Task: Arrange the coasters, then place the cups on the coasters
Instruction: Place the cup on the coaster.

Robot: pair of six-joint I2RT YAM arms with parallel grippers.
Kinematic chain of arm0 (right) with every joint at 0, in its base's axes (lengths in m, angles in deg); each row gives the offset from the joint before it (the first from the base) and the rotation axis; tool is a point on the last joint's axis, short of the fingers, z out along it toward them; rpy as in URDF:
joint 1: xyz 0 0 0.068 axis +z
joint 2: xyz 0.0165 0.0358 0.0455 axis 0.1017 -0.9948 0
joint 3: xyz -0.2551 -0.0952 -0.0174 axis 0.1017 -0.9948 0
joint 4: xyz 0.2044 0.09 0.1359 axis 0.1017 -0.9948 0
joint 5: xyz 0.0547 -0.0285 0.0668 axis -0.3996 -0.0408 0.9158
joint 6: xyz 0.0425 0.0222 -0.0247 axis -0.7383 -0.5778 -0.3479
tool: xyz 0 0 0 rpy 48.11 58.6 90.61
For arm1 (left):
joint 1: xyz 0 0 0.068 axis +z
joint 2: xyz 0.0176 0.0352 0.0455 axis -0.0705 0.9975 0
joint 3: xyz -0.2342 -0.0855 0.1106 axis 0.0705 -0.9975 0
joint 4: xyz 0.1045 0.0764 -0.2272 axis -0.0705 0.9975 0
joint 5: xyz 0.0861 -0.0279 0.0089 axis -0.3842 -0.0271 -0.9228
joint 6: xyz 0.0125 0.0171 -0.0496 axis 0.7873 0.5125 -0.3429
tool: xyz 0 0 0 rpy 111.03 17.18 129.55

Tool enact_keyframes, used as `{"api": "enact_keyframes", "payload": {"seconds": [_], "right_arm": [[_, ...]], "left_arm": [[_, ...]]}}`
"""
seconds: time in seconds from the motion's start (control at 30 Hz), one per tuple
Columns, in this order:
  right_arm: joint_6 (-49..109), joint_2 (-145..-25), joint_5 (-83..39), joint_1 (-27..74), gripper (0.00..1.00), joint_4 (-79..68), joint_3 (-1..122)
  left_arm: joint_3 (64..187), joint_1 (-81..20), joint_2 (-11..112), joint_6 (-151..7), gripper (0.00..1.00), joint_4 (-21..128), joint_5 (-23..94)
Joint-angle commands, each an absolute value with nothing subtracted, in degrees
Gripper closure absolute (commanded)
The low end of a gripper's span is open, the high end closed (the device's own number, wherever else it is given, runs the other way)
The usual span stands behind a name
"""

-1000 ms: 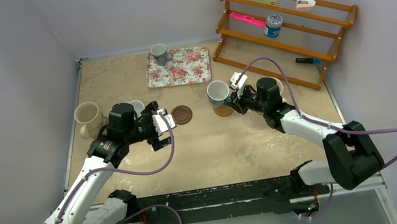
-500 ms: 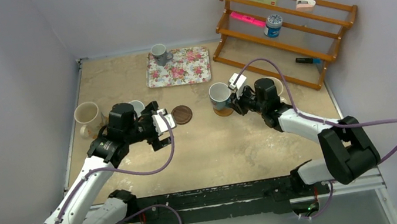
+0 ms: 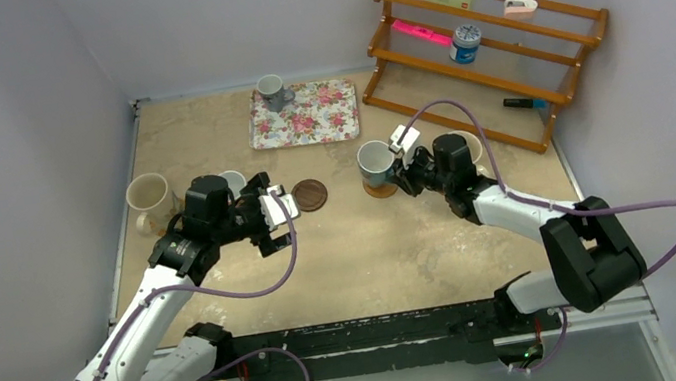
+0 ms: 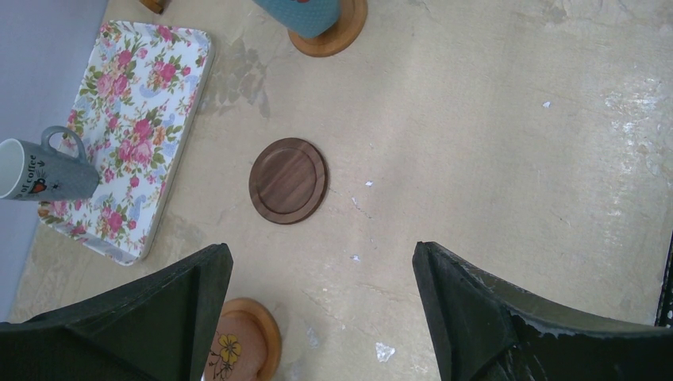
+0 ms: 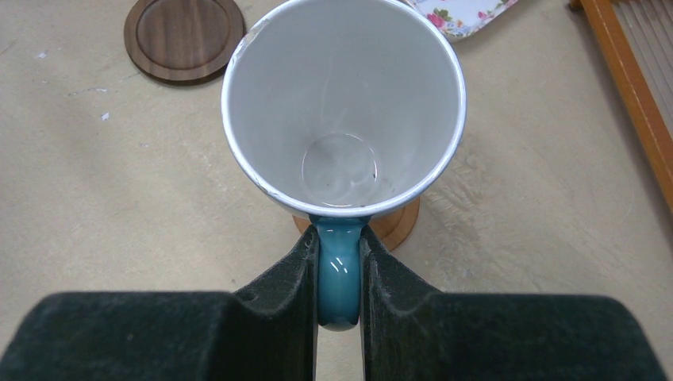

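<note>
Right of centre overhead, the right gripper point(image 5: 340, 250) pinches the handle of the light blue ceramic mug point(image 5: 341, 111), upright directly over a round orange-tan coaster point(image 5: 399, 227); contact unclear; left gripper point(image 4: 321, 266) spread, empty.

cups point(image 3: 270, 87) point(image 3: 147, 192) point(image 3: 233, 177) point(image 3: 371, 158) point(image 3: 477, 143) 5 | coasters point(image 4: 287, 180) point(image 4: 349, 32) point(image 4: 268, 333) 3 seen | tray point(image 3: 312, 113) 1 | rack point(image 3: 600, 24) 1

Even soft light, faint shadows, sharp focus.
</note>
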State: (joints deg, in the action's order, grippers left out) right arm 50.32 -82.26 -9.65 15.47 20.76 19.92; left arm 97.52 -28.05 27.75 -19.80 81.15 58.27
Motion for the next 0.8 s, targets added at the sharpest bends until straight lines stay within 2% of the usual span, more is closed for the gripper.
{"api": "enact_keyframes", "payload": {"seconds": [0.0,0.77], "right_arm": [[50.31,-81.31,-11.21,15.33,1.00,26.09,19.51],[49.72,-83.35,-11.65,15.27,1.00,27.12,19.19]], "left_arm": [[97.96,-27.51,27.68,-19.68,0.10,80.92,59.91],[97.96,-27.51,27.83,-19.48,0.10,80.93,59.99]]}}
